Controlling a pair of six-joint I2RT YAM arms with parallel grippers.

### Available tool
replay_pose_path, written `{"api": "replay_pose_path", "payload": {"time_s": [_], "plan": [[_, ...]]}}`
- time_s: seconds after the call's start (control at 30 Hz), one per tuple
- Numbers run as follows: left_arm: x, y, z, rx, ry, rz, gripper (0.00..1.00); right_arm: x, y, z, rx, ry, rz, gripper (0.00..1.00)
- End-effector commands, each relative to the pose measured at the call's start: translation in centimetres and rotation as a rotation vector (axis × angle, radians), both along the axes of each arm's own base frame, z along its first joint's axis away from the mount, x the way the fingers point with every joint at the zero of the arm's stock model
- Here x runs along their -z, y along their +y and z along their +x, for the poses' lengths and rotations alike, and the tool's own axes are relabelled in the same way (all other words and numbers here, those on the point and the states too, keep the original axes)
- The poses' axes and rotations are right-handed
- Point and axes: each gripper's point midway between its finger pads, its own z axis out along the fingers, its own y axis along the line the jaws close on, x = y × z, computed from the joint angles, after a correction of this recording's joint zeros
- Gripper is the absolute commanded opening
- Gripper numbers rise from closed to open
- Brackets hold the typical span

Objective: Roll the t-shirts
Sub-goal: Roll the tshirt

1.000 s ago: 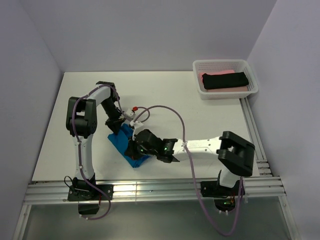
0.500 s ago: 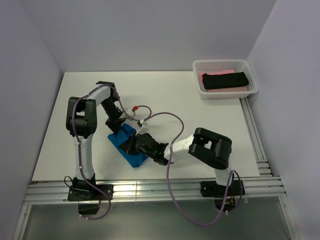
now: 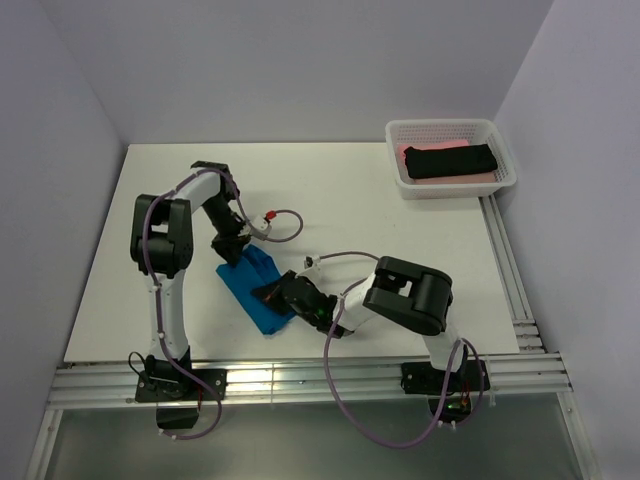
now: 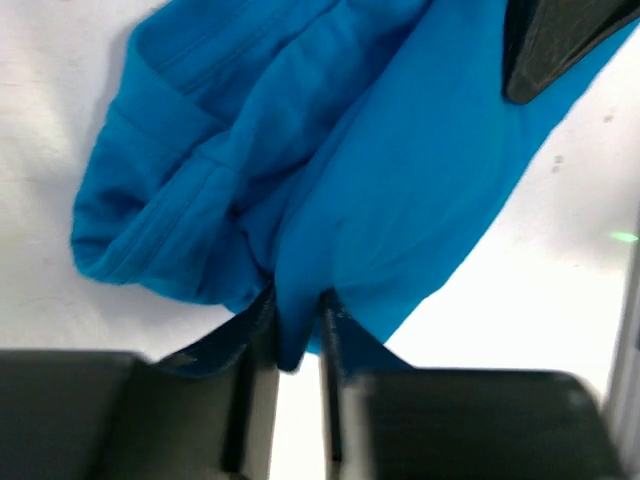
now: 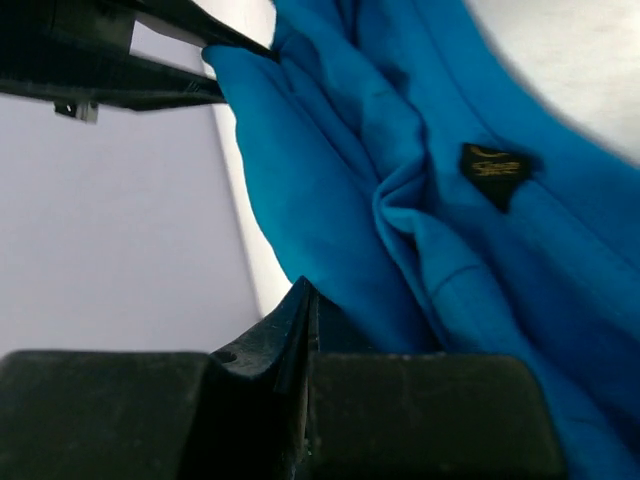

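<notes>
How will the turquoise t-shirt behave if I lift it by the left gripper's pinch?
Probably floppy: the turquoise t-shirt bunches into soft folds where the left gripper pinches it, so the rest would likely sag. It looks light and thin. A narrow pinch of cloth might slip out.

White mesh basket (image 3: 450, 190) (far right corner)
</notes>
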Motion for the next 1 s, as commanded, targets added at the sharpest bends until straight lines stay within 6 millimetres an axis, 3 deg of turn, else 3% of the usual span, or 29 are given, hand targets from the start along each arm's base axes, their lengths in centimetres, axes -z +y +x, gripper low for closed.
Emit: {"api": "replay_pose_path", "payload": {"time_s": [0.0, 0.17, 0.27, 0.43, 0.47, 0.53, 0.57, 0.63, 0.67, 0.73, 0.77, 0.8, 0.83, 0.87, 0.97], "plan": [[-1.3, -0.4, 2.8, 0.04, -0.181, -0.052, 0.27, 5.8, -3.7, 0.1, 0.099, 0.119, -0.118, 0.0], [-3.8, 0.0, 3.4, 0.031, -0.259, -0.059, 0.5, 5.9, -3.5, -0.1, 0.077, 0.113, -0.11, 0.0], [-6.4, 0.3, 4.5, 0.019, -0.345, -0.102, 0.73, 5.9, -3.3, -0.2, 0.06, 0.105, -0.118, 0.0], [-10.2, 1.3, 5.5, 0.013, -0.499, -0.181, 0.79, 5.8, -3.4, 0.0, 0.061, 0.099, -0.118, 0.0], [-11.7, 1.5, 5.7, 0.0, -0.562, -0.216, 0.8, 5.8, -3.5, 0.1, 0.06, 0.097, -0.123, 0.0], [-11.9, 1.6, 5.0, -0.022, -0.596, -0.26, 0.8, 5.9, -3.6, 0.1, 0.049, 0.098, -0.134, 0.0], [-13.5, 2.0, 4.5, -0.029, -0.658, -0.28, 0.79, 5.8, -3.7, 0.3, 0.046, 0.094, -0.137, 0.0], [-12.1, 1.7, 3.1, -0.001, -0.696, -0.33, 0.79, 5.8, -3.8, 0.7, 0.04, 0.095, -0.139, 0.0], [-11.0, 1.5, 0.8, 0.011, -0.704, -0.345, 0.76, 5.7, -3.7, 0.7, 0.026, 0.097, -0.136, 0.0], [-10.1, 2.2, 1.1, 0.041, -0.832, -0.349, 0.76, 5.6, -4.1, 1.4, 0.034, 0.099, -0.127, 0.0], [-10.8, 2.0, 0.6, 0.057, -0.911, -0.357, 0.76, 5.7, -4.0, 1.3, 0.023, 0.104, -0.123, 0.0], [-8.0, 1.9, -1.5, 0.048, -0.88, -0.366, 0.76, 5.8, -4.1, 1.4, 0.023, 0.106, -0.123, 0.0], [-8.4, 1.6, -0.5, 0.062, -0.977, -0.387, 0.76, 5.8, -4.1, 1.7, 0.026, 0.109, -0.119, 0.0], [-7.3, 1.4, -1.9, 0.064, -0.986, -0.398, 0.77, 5.7, -3.9, 1.5, 0.008, 0.111, -0.114, 0.0], [-7.5, 0.7, -1.7, 0.06, -1.084, -0.459, 0.78, 5.7, -3.7, 1.9, -0.004, 0.113, -0.1, 0.0]]}}
